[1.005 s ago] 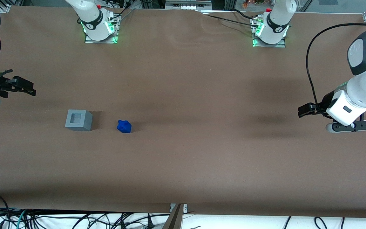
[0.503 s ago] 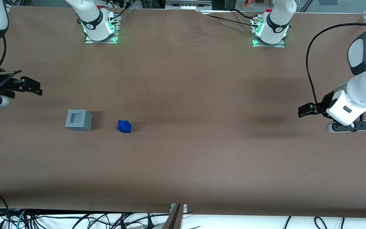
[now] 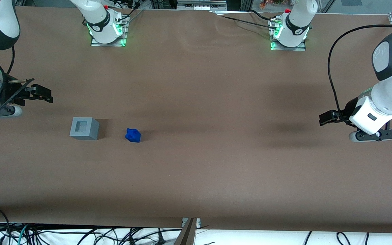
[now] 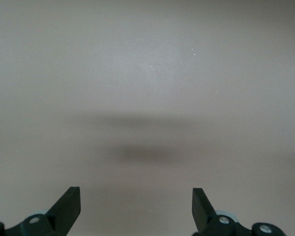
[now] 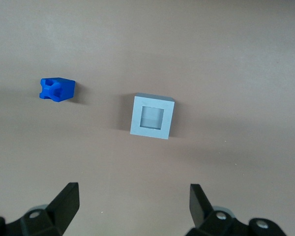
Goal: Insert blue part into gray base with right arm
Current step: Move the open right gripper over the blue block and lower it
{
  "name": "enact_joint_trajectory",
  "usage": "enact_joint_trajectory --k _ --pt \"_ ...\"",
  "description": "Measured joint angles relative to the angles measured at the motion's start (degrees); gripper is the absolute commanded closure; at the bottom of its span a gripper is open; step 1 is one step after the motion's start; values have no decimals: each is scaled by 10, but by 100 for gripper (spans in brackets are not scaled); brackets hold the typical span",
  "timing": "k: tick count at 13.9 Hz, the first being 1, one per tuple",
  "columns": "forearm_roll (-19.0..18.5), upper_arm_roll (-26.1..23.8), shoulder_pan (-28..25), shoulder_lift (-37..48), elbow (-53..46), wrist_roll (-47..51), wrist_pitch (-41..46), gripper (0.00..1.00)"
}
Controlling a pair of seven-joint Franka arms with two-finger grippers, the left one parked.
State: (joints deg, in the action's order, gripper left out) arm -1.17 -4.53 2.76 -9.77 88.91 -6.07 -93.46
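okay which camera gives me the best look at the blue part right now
The right wrist view: the blue part shows large and unobstructed beside the gray base, the open gripper hovering apart. The front view shows it small; the left wrist view shows none.

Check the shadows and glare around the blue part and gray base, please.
Front view: gray base and blue part each throw a short soft shadow, no glare. Right wrist view: both sharp, evenly lit; open end effector above them, empty.
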Motion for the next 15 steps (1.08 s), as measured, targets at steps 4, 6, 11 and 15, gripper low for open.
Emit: enact_joint_trajectory --k 4,6,11,15 --pt "0 -23 -13 -12 20 55 -43 1" --pt "0 -29 -31 -27 45 112 -96 1" --pt "-1 -58 -65 -66 123 251 -237 0" --pt "-1 -65 -88 -99 162 349 -325 0"
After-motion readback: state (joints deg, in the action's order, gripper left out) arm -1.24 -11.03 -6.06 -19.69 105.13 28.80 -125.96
